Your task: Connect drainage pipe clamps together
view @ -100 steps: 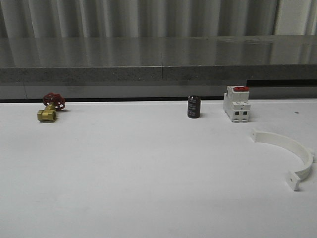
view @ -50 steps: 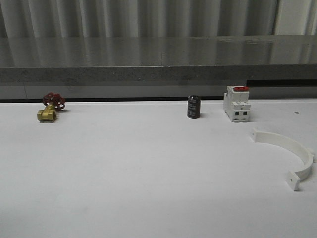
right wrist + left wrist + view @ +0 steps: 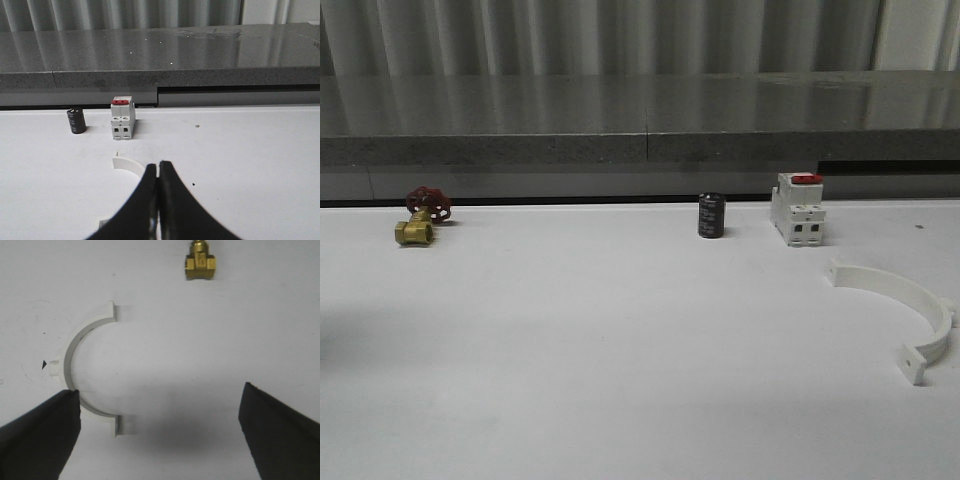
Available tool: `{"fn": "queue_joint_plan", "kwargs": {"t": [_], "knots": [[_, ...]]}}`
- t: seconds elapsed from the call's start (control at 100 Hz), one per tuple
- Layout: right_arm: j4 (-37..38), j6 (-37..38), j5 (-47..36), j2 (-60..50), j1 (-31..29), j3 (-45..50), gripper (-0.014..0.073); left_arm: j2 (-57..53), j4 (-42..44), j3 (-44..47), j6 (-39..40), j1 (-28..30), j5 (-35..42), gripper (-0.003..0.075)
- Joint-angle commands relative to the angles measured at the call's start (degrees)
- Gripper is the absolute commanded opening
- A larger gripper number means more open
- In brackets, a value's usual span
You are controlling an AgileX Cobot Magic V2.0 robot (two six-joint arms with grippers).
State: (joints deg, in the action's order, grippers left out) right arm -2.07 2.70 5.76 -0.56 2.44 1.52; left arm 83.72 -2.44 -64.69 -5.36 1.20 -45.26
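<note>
One white half-ring drainage pipe clamp [image 3: 900,287] lies flat at the right of the table, in front of the switch. My right gripper [image 3: 158,167] is shut and empty just above it, and its fingers hide the middle of this clamp [image 3: 129,164]. The other clamp [image 3: 64,371] lies flat on the table below my left gripper [image 3: 160,435]. That gripper is wide open and holds nothing. One black finger [image 3: 40,435] overlaps the clamp's band in the picture, while the other finger [image 3: 280,430] stands far from it.
A brass valve [image 3: 415,232] with a red handwheel sits at the back left, beyond the left clamp [image 3: 200,262]. A black cylinder [image 3: 711,216] and a white switch with a red top [image 3: 798,208] stand at the back right. A grey ledge runs behind the table.
A faint shadow has spread over the table's left edge in the front view. The clamp, valve, cylinder and switch have not moved.
</note>
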Motion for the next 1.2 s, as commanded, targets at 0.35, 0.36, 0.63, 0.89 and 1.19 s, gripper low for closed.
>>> {"fn": "queue_joint_plan", "kwargs": {"t": [0.35,0.36,0.63,0.89,1.19], "knots": [[-0.2,-0.45,-4.72,-1.13,-0.28,-0.92,-0.0067,13.85,-5.05,-7.58,-8.53,11.2,0.05,0.0619],[-0.2,-0.45,-4.72,-1.13,-0.28,-0.92,-0.0067,14.28,-5.05,-7.58,-8.51,11.3,0.05,0.0619],[-0.2,-0.45,-4.72,-1.13,-0.28,-0.92,-0.0067,20.64,-5.05,-8.06,-10.13,12.78,5.02,0.0619],[-0.2,-0.45,-4.72,-1.13,-0.28,-0.92,-0.0067,25.0,-5.18,-9.99,-10.13,12.78,5.56,0.0619],[-0.2,-0.45,-4.72,-1.13,-0.28,-0.92,-0.0067,25.27,-5.9,-9.99,-10.13,12.78,5.85,0.0619]]}}
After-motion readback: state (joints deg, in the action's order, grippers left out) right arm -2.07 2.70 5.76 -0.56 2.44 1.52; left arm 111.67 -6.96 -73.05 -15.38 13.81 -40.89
